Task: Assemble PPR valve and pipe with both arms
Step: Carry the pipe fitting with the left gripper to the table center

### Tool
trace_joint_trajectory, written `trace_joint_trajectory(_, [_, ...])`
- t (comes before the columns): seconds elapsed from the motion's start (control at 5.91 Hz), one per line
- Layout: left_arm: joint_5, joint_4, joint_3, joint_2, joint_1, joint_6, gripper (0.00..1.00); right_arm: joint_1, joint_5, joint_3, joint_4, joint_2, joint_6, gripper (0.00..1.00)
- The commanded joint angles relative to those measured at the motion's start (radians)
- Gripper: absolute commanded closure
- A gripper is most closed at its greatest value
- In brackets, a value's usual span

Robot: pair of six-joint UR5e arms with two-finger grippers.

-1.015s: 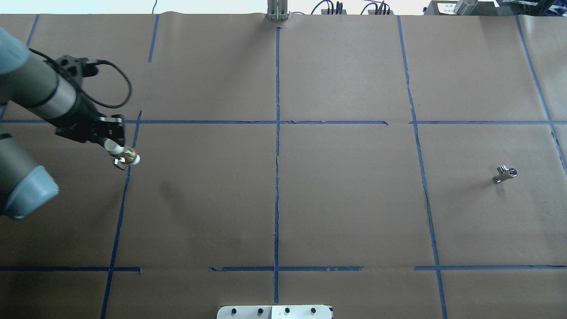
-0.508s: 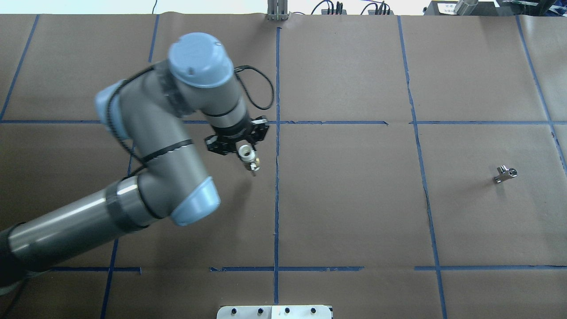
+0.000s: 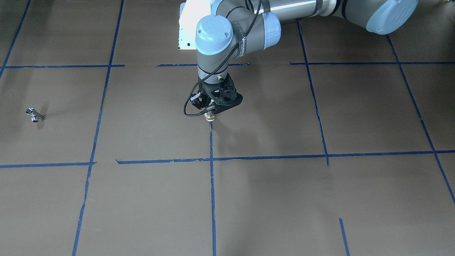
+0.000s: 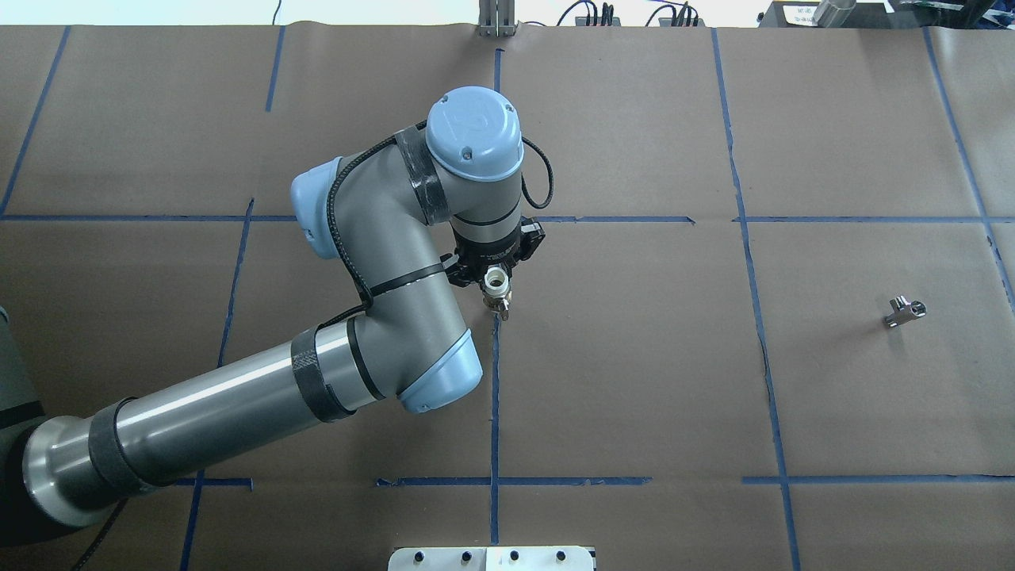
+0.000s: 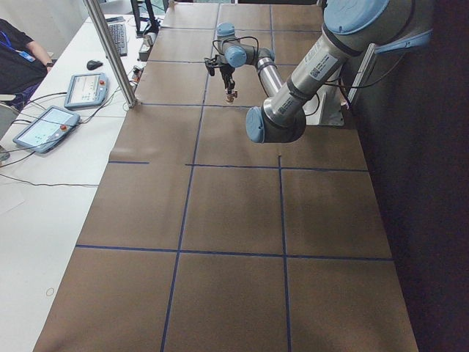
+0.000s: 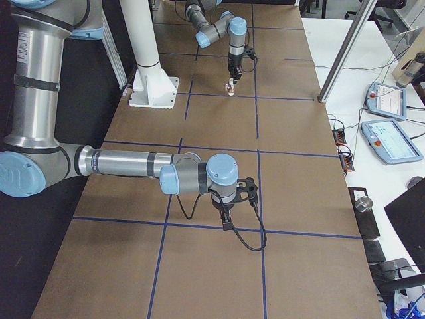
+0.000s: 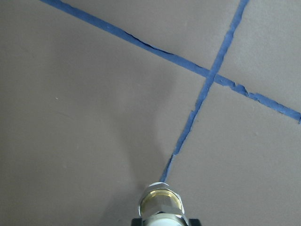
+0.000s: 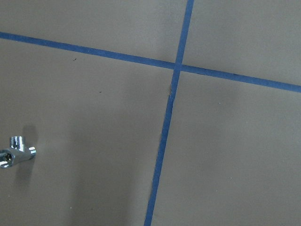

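The valve (image 7: 161, 205) hangs brass end down, its white end up inside the left end effector (image 4: 498, 290), which is clamped on it. It sits right over the centre tape line (image 4: 494, 396), near the middle of the counter (image 4: 634, 381) and well above the paper. The pipe (image 4: 904, 311) lies loose on the counter, well apart on the robot's right, nothing touching it. The right end effector (image 6: 228, 222) hangs over that side; from here I cannot tell whether its fingers are apart or together.

To my eye the step is bringing the valve to a meeting spot. Doing it well means stopping here, keeping the grip firm on the white body and leaving the brass end bare and reachable. It likely also needs tilting, since a mouth pointed at the counter gives the pipe no way in. The right arm then has to take the pipe by one stub so another open end stays free.

Half a second ago the valve was left of the centre line, and a second ago far out on the left; the left arm has swung it across. The pipe has not shifted.
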Motion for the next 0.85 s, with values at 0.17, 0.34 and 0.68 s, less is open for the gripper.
trace_joint_trajectory(0.17, [0.002,-0.006,0.015,0.004,0.004,0.000,1.00,-0.002,0.000,0.000,0.001,0.000,-0.001,0.00])
trace_joint_trajectory(0.34, [0.001,-0.012,0.017,0.005,0.013,0.000,0.97,-0.002,0.000,0.000,0.001,0.000,-0.001,0.00])
trace_joint_trajectory(0.68, [0.001,-0.015,0.020,0.008,0.025,0.000,0.85,-0.002,0.000,0.000,0.001,0.000,-0.001,0.00])
